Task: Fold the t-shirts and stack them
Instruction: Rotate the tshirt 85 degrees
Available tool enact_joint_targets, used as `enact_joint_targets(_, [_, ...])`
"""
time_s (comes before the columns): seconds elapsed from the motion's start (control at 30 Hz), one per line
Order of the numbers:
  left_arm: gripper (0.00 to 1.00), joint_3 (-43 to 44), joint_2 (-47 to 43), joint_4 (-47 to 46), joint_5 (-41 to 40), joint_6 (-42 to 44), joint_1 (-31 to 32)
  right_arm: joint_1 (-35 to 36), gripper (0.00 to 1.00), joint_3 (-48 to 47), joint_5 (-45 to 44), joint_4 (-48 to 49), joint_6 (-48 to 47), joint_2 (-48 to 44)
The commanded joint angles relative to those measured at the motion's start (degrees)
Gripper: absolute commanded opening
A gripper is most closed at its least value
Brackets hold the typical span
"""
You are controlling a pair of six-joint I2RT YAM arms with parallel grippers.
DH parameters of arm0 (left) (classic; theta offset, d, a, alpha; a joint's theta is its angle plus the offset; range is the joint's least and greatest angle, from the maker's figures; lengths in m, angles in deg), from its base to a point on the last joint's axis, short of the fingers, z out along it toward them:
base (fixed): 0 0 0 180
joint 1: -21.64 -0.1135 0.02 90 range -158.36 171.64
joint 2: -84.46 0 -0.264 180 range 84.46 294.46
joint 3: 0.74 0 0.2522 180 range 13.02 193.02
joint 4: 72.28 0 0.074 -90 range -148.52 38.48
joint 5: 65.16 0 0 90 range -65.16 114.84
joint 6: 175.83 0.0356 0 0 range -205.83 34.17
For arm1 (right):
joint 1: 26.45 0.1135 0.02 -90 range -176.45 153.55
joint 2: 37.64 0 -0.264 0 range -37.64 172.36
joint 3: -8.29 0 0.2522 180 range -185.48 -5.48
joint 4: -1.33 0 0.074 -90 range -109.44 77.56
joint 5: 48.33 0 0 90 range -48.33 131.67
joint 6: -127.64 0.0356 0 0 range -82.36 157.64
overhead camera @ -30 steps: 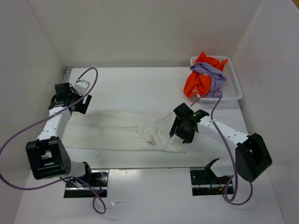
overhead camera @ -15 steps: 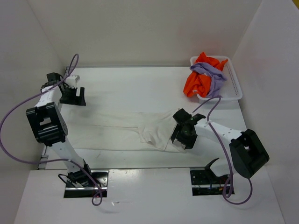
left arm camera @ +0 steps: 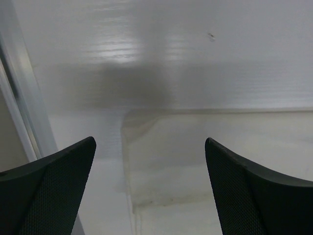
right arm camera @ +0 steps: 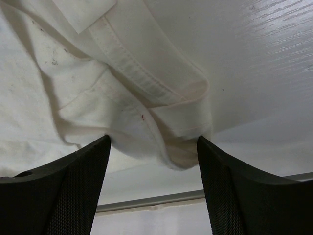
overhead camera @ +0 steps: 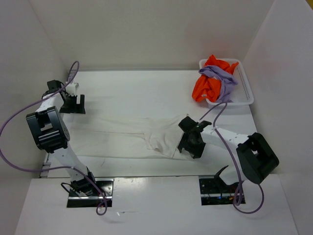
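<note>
The left jaws are spread wide with nothing between them. In the left wrist view the two dark fingers [left arm camera: 49, 193] stand well apart, and the pale corner of the white shirt [left arm camera: 195, 161] is seen lying flat on the counter [left arm camera: 171, 54] below the gap, apart from both fingers. From above, these jaws are found at the far left of the counter, just over the far left corner of the shirt, with the left arm [overhead camera: 49, 128] bent back along the left wall.

The right jaws are also parted, somewhat less widely. In the right wrist view a bunched fold of hems and seams of the white shirt [right arm camera: 122, 73] lies in the gap and ahead of the fingers [right arm camera: 58, 191]. No cloth is seen pinched, and whether the fingers touch it cannot be told. From above, the right arm [overhead camera: 230, 139] is reached in over the rumpled right end of the shirt.

The white shirt [overhead camera: 122, 132] is spread lengthwise across the middle of the counter [overhead camera: 146, 88], flat on the left and gathered on the right. In the far right corner a white basket [overhead camera: 244, 95] holds the orange shirt [overhead camera: 205, 88], with the purple shirt [overhead camera: 220, 76] draped over it, both crumpled and well apart from both jaws.
</note>
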Motion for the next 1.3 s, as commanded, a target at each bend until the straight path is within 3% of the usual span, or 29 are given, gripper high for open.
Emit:
enact_joint_targets(0.0, [0.98, -0.45, 1.92, -6.17, -5.77, -3.11, -0.36, 0.69, 0.77, 0.24, -1.62, 0.99, 1.19, 0.87])
enact_joint_targets(0.1, [0.94, -2.12, 0.61, -8.02, -6.66, -2.42, -0.36, 0.69, 0.77, 0.23, -2.15, 0.99, 1.72, 1.48])
enact_joint_targets(0.2, [0.78, -3.17, 1.21, -8.02, -6.05, -0.49, -0.36, 0.69, 0.77, 1.37, -1.53, 2.31, 2.24, 2.1])
enact_joint_targets(0.23, [0.67, -3.18, 1.22, -8.02, -6.05, -0.48, -0.36, 0.69, 0.77, 1.37, -0.66, 2.92, 2.24, 2.98])
enact_joint_targets(0.33, [0.54, -5.79, 1.75, -7.41, -5.0, 0.83, -0.36, 0.69, 0.7, 1.37, -0.04, 3.72, 1.72, 5.43])
enact_joint_targets(0.47, [0.29, -9.76, -0.1, -8.64, -5.69, 1.45, -0.36, 0.69, 0.46, -0.38, -0.57, 3.19, 1.72, 6.06])
enact_joint_targets(0.5, [0.18, -10.46, -0.1, -8.64, -7.0, 1.45, -0.88, 0.69, 0.34, -1.08, -0.57, 3.19, 1.02, 6.58])
enact_joint_targets(0.57, [0.1, -10.47, -0.1, -8.64, -8.06, 0.92, -2.2, 0.69, 0.16, -3.79, -1.35, 3.19, -1.87, 8.24])
enact_joint_targets(0.7, [0.08, -11.53, -1.41, -8.11, -8.59, 2.15, -3.88, 0.69, 0.0, -11.53, -3.37, 2.31, -6.88, 14.92])
enact_joint_targets(0.97, [0.08, -14.51, -6.52, -5.74, -9.12, 5.05, -5.54, -6.95, 0.0, -26.21, -3.91, 5.12, -16.55, 27.84])
enact_joint_targets(1.1, [0.08, -15.12, -7.31, -3.63, -8.6, 6.28, -6.95, -10.74, 0.0, -39.71, -5.83, 5.12, -21.74, 35.05])
enact_joint_targets(1.27, [0.18, -15.13, -7.83, 0.58, -3.42, 8.66, -6.95, -12.41, 0.0, -58.77, -8.29, 2.32, -29.03, 47.26])
